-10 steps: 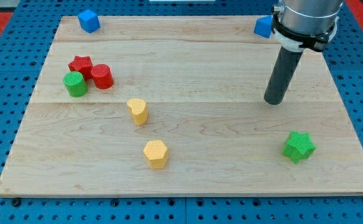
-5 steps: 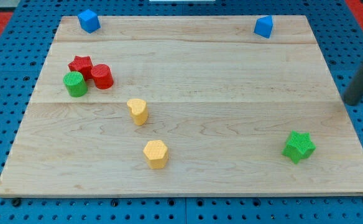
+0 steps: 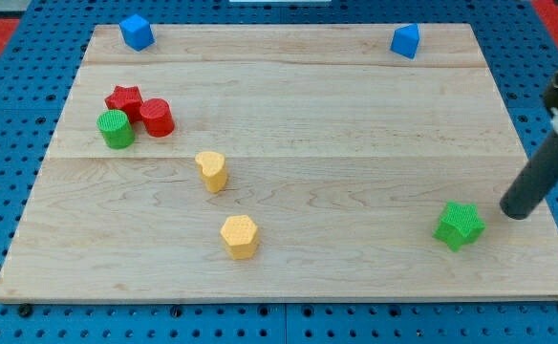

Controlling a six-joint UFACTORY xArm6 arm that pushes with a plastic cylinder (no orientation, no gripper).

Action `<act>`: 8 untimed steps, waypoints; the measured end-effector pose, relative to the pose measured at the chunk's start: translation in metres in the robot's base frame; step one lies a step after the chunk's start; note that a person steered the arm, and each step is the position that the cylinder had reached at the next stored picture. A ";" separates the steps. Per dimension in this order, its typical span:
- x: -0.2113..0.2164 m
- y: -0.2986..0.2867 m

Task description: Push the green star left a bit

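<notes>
Wooden board [image 3: 289, 86] fills the camera view, and the green star [image 3: 460, 225] lies near its lower right corner. My tip [image 3: 516, 212] sits just to the view's right of the star and slightly higher, close by with a thin gap showing; the rod carries no pincer, so there is nothing to spread or press together. Well apart on the view's left, a red star [image 3: 123, 98], red cylinder [image 3: 156, 118] and green cylinder [image 3: 116, 129] cluster together. 2 yellow blocks [image 3: 211, 171] [image 3: 239, 236] lie nearer the middle, 2 blue blocks [image 3: 136, 32] [image 3: 406, 41] along the top edge
</notes>
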State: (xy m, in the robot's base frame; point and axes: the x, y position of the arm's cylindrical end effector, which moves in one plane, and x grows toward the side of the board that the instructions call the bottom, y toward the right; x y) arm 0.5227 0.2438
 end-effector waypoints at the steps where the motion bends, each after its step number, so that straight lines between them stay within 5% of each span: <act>1: -0.007 -0.013; 4: -0.010 -0.020; 5: 0.011 0.034; 6: 0.030 -0.007; 8: -0.038 -0.139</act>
